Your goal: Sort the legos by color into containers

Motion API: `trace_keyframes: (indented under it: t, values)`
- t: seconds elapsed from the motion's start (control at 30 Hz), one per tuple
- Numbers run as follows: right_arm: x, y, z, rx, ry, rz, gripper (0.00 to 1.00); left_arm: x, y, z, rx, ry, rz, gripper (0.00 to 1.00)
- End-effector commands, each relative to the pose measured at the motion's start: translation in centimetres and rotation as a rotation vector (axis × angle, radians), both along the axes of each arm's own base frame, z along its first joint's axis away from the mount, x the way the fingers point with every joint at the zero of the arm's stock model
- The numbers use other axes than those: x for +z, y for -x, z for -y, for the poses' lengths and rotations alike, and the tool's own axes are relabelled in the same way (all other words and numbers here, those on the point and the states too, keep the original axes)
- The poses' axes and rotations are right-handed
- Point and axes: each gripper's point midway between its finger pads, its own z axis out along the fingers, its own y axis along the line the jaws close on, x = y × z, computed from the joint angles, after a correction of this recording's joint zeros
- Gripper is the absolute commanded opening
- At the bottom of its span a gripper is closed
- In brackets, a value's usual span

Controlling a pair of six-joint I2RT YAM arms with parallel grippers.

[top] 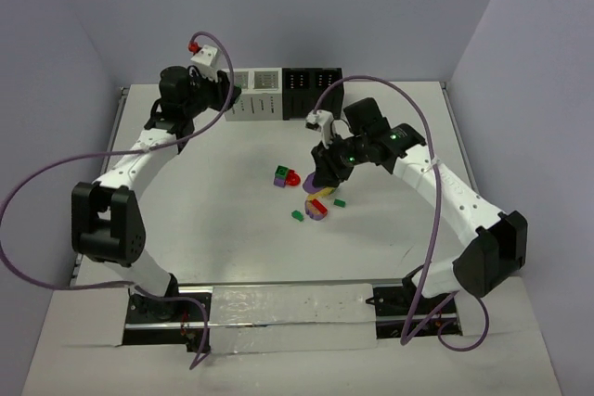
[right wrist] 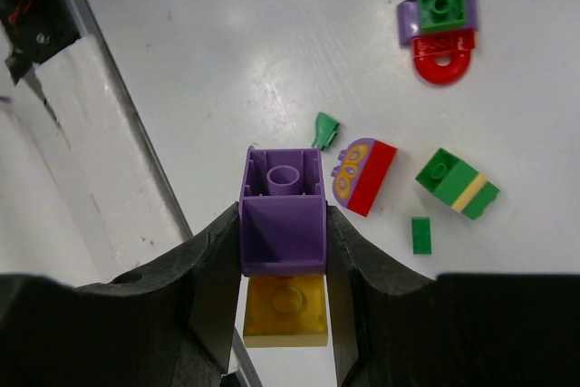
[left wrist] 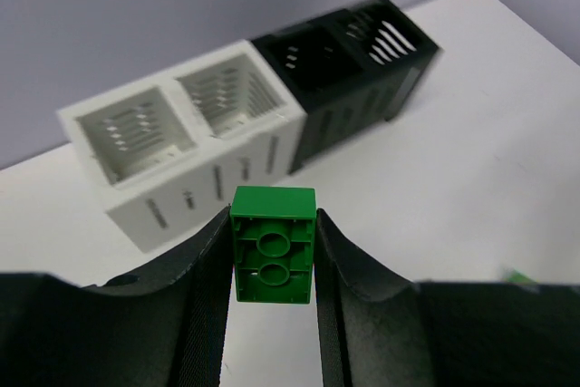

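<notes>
My left gripper (top: 220,97) is shut on a green brick (left wrist: 272,244), held above the table just in front of the white two-compartment bin (left wrist: 181,138). The black two-compartment bin (left wrist: 358,61) joins it on the right. Both units look empty in the left wrist view. My right gripper (top: 323,173) is shut on a purple brick (right wrist: 283,215). A yellow brick (right wrist: 285,310) sits right behind it between the fingers. Loose on the table lie a green-purple-red stack (right wrist: 439,29), a rounded purple-red piece (right wrist: 362,174), a green-and-yellow stack (right wrist: 458,183) and small green bits (right wrist: 421,235).
The bins (top: 283,93) stand in one row at the table's far edge by the back wall. The loose bricks (top: 306,197) cluster mid-table under my right arm. A white rail (right wrist: 100,124) runs along the left of the right wrist view. Purple cables loop beside both arms.
</notes>
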Motion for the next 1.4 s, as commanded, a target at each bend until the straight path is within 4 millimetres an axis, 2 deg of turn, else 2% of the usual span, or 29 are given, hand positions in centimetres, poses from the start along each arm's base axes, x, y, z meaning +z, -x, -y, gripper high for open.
trace_keyframes:
  t: [0.0,0.2,0.33,0.47,0.63,0.8,0.9,1.17,1.27,1.37]
  values:
    - [3.8,-3.4,0.9,-0.140,-0.087,0.098,0.00,6.1,-5.7,-2.9,0.237,0.095,0.254,0.00]
    - [5.5,-5.9,2.6,-0.262,-0.146,0.118,0.00,4.1,-9.1,-3.0,0.259,0.074,0.302,0.11]
    - [6.5,-7.1,2.5,-0.291,-0.173,0.115,0.00,3.3,-11.0,-3.0,0.255,0.092,0.297,0.17]
    - [7.0,-8.0,2.4,-0.320,-0.197,0.106,0.00,0.8,-12.7,-2.5,0.238,0.079,0.280,0.27]
    - [7.7,-9.1,2.4,-0.346,-0.223,0.107,0.00,-0.9,-14.3,-2.4,0.236,0.084,0.254,0.28]
    - [8.7,-9.8,2.2,-0.361,-0.241,0.122,0.00,-2.2,-15.1,-2.0,0.222,0.094,0.231,0.29]
    - [9.0,-10.3,2.4,-0.376,-0.249,0.127,0.00,-3.3,-15.6,-2.0,0.223,0.092,0.212,0.33]
    - [9.6,-11.3,2.2,-0.420,-0.277,0.112,0.00,-5.0,-15.9,-1.7,0.208,0.105,0.171,0.54]
    - [9.7,-11.8,2.3,-0.438,-0.283,0.106,0.00,-5.0,-16.0,-1.6,0.202,0.103,0.161,0.68]
    - [10.2,-12.1,2.1,-0.441,-0.293,0.098,0.00,-4.3,-16.1,-1.5,0.197,0.104,0.167,0.70]
